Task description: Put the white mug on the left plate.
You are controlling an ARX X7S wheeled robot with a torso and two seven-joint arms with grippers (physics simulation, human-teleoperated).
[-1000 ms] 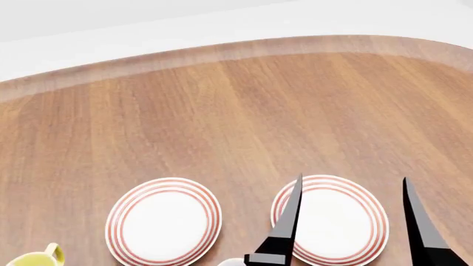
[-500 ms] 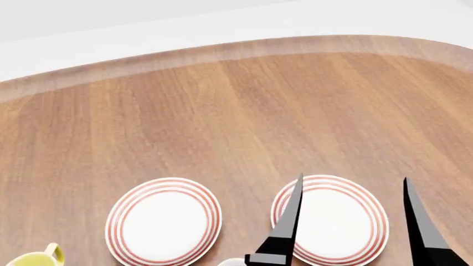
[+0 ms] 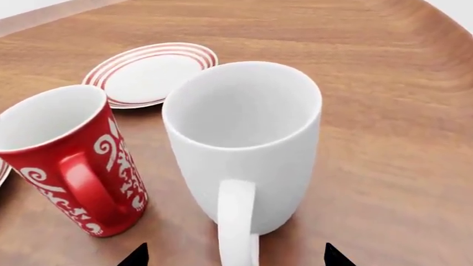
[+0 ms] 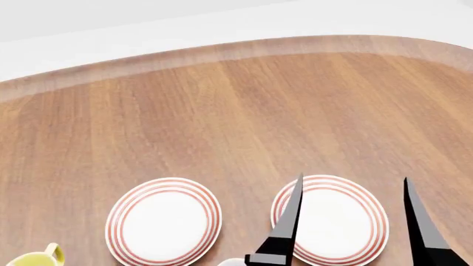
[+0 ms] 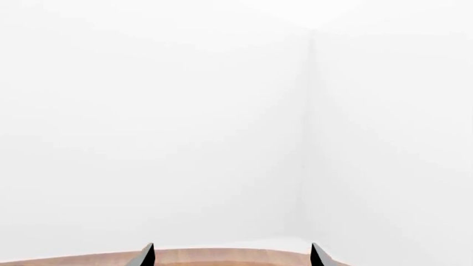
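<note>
The wooden table (image 4: 244, 105) fills the head view, bare across its upper part, white room beyond. Two ringed plates lie at the bottom: the left plate (image 4: 163, 220) lower left, the other plate (image 4: 333, 219) lower right under the right fingers (image 4: 347, 221), which stand spread, holding nothing. In the left wrist view the white mug (image 3: 240, 141) stands upright at centre, handle toward the camera, just beside the red mug (image 3: 70, 155). The left fingers (image 3: 232, 256) straddle it, released, so the left arm is nearer.
</note>
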